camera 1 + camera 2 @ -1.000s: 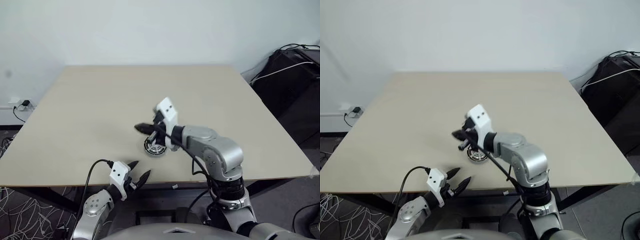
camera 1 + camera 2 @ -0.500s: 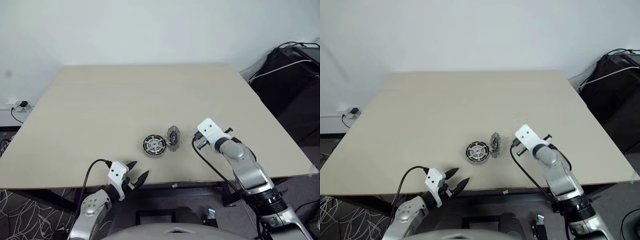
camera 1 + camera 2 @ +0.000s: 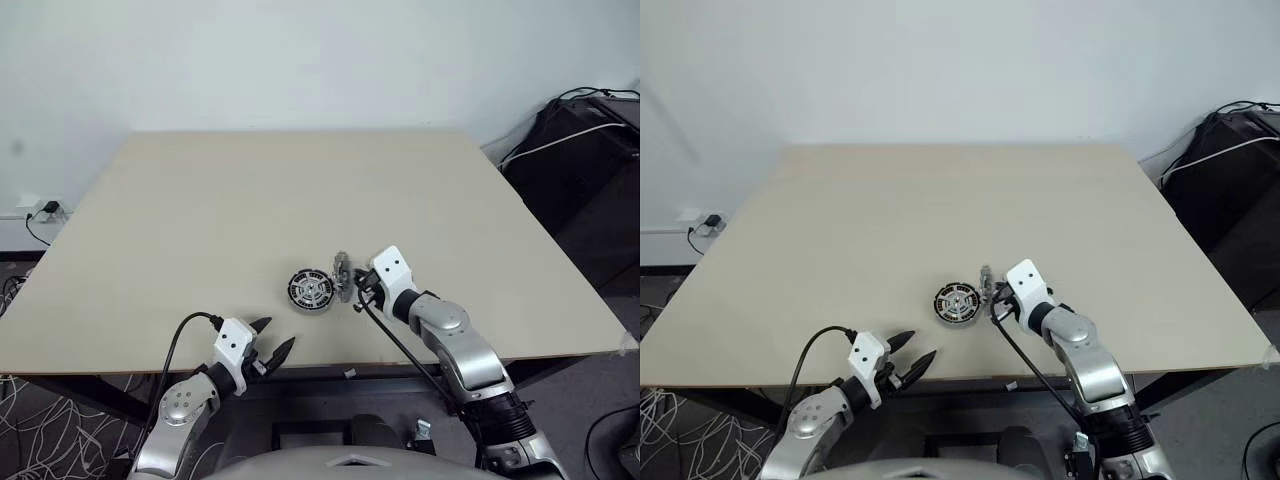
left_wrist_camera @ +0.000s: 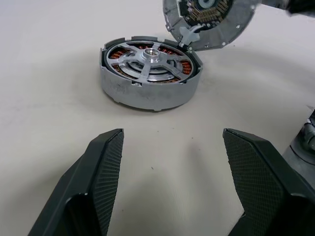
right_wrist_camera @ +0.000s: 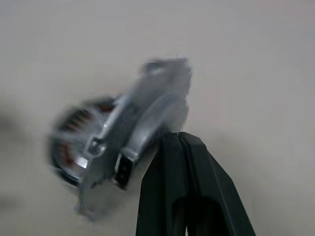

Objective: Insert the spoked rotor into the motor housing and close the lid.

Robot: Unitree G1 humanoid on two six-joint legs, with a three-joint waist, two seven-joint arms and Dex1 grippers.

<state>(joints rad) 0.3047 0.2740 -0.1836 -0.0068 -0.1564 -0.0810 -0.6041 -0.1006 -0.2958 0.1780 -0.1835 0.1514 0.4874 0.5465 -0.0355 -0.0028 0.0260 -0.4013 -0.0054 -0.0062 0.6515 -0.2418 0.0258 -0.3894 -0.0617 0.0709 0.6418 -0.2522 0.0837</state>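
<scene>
Motor housing: I see the motor housing flat on the bench, a little below the centre of the head frame, same spot as a second ago.
Spoked rotor: the spoked rotor sits inside the housing in my left wrist view, copper windings showing between its spokes.
Lid: the lid stands on edge, tilted, touching the housing's right side. In the left wrist view it leans at the housing's far rim with its inner face towards the camera. A second ago my right arm covered this spot; half a second ago the lid already stood there.
Right pincer: my right pincer is clenched, fingers pressed together, tips right at the lid's edge. I cannot tell whether they touch it, and they hold nothing. A second ago this arm reached over the housing from above with its tips left of it; half a second ago it had swung out to the right of centre, clear of the parts. Now it is low, just right of the lid.
Left pincer: my left pincer hangs released at the lower left of the head frame by the bench's near edge, fingers spread wide, empty, well apart from the housing. It has not shifted over the last second.
</scene>
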